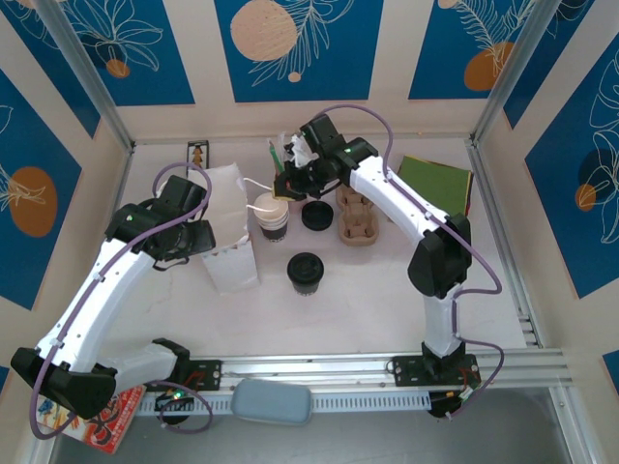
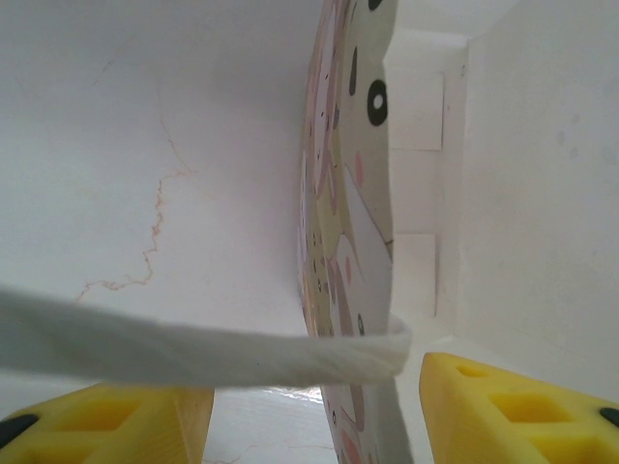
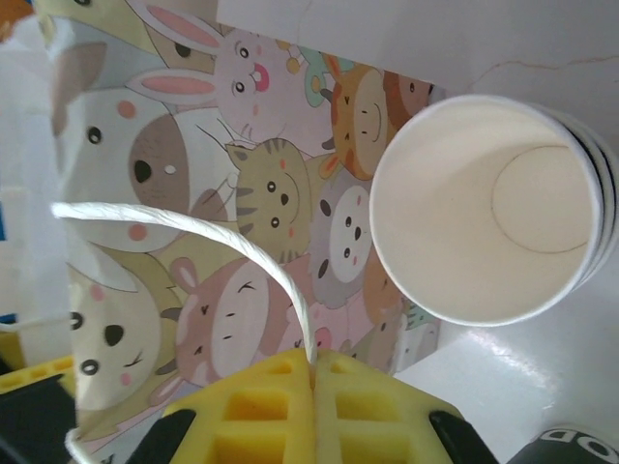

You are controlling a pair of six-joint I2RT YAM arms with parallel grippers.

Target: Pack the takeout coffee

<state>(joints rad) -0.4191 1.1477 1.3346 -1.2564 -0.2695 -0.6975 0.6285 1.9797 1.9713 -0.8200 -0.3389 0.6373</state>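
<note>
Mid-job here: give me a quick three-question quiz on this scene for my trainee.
1. True or false: the takeout coffee is already inside the paper bag.
2. Fill in: the open cup beside the bag has no ____.
3. The right gripper has its jaws shut on: A the bag's string handle, B the loose black lid, C the open cup.
Key: 1 false; 2 lid; 3 A.

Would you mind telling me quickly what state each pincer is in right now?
Left pincer: open, straddling the bag wall.
Right pincer: shut on the bag's handle.
</note>
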